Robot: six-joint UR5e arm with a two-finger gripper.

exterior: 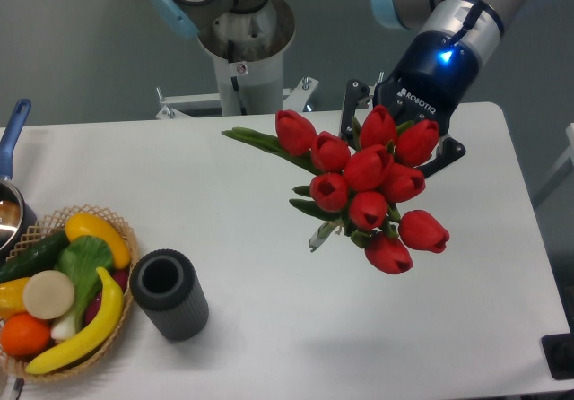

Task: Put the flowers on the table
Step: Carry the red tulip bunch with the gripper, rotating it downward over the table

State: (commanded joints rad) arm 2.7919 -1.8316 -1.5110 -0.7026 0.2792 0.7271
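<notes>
A bunch of red tulips, the flowers (368, 185), hangs over the right half of the white table (269, 239), buds turned toward the camera. Green leaves stick out to the left of the buds. My gripper (397, 140) comes down from the upper right, right behind the buds, and is shut on the flowers. The stems and my fingertips are hidden behind the blooms. Black finger links (348, 113) show on either side of the bunch.
A dark grey ribbed cylinder vase (169, 294) stands near the front left. A wicker basket (121, 239) of fruit and vegetables sits at the left edge, with a pot (9, 204) behind it. The arm's base (244, 50) stands at the back.
</notes>
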